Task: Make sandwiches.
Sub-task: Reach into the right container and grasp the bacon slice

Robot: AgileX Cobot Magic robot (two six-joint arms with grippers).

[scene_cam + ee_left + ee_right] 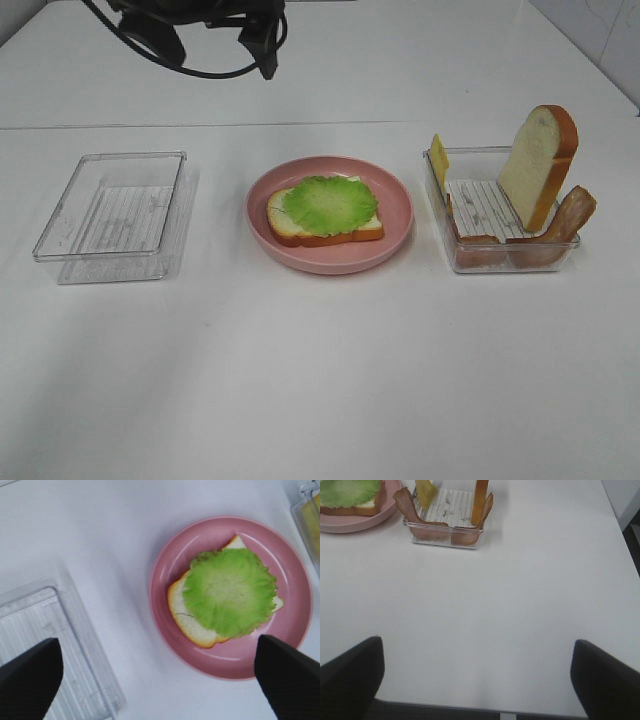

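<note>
While both arms hang back, all eyes go to the pink plate (pixel 402 216) in the middle of the white table (pixel 320 380). On it lies one bread slice (pixel 322 236), flat, orange-brown crust showing, and a green lettuce leaf (pixel 328 203) sits right on top, covering most of the white. That's the sandwich so far: two layers, open-faced, inside the plate's rim.

Look to the plate's right in the high view and you find the clear box (pixel 505 258) with the other pieces. A yellow cheese slice (pixel 439 160) stands upright against the wall nearest the plate. A second bread slice (pixel 538 160) stands tall, leaning on the side farther from the plate. A reddish-brown bacon strip (pixel 572 213) pokes out over the corner farthest from the plate, with more of that colour lying along the box's front wall.

On the plate's other side, an empty clear tray (pixel 110 215) sits near it but not touching.

Now the left gripper (pixel 159 677): its jaws are spread wide, holding nothing, and its dark fingers (pixel 30 680) frame the scene from above, one over the empty tray, the other over the plate's rim. The lettuce shows clearly between them, untouched.

The right gripper (pixel 477 680) has its jaws wide apart as well, gripping nothing, over bare table well apart from the plate, beyond the filled box.

Behind the plate, high in the overhead view, dark cables (pixel 200 40) dangle.
</note>
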